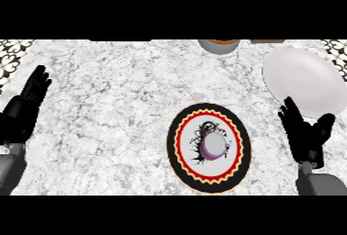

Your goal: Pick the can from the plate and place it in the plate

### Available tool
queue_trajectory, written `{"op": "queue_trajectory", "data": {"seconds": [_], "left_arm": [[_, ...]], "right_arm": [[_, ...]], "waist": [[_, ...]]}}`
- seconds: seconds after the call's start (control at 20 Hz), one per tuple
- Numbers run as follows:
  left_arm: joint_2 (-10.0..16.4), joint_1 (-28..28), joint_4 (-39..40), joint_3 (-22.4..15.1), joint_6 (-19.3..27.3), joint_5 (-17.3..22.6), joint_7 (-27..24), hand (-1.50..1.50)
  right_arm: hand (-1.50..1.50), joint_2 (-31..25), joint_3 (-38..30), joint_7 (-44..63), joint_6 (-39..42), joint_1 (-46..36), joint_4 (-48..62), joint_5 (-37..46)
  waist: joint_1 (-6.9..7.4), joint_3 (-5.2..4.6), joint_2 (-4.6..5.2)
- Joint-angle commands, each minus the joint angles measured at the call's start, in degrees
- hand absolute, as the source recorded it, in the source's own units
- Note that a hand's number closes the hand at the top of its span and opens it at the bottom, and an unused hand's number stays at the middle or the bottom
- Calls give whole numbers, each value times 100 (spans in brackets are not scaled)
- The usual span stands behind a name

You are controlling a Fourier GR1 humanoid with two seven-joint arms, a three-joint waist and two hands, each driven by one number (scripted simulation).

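Can (212,146) standing on the patterned plate (174,147), white plate (298,73) beyond; right hand (305,133) and resting left hand (25,108) both open and empty: a sideways approach might topple the can.

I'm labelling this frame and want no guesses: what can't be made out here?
All in the head view:
- the can: seen from above, so its side barely shows.
- the grey object: cut off by the top edge, kind unclear.
- the brown strip: cut off by the same edge.
- the white plate: its near rim is hidden by the right hand.
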Motion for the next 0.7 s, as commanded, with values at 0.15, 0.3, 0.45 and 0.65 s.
{"op": "queue_trajectory", "data": {"seconds": [0.15, 0.3, 0.45, 0.65], "left_arm": [[-833, 593, 282, -556, 8, 179, 675, 0], [-1068, 646, 432, -692, -113, 331, 860, 0], [-1676, 842, 217, -1002, 121, 425, 1285, 0], [-1772, 1223, -154, -1068, 320, 298, 1299, 0]], "right_arm": [[150, -465, 130, -470, 1015, -1455, -597, -162], [150, -1989, 680, -708, 1076, -1637, -791, 1687], [-150, -845, -14, -1579, 110, -1764, -207, 1170], [-150, -540, -241, -2927, 629, -1494, 206, 652]], "waist": [[145, -20, -136], [148, -234, -128], [27, -15, -134], [-23, -17, -151]]}}
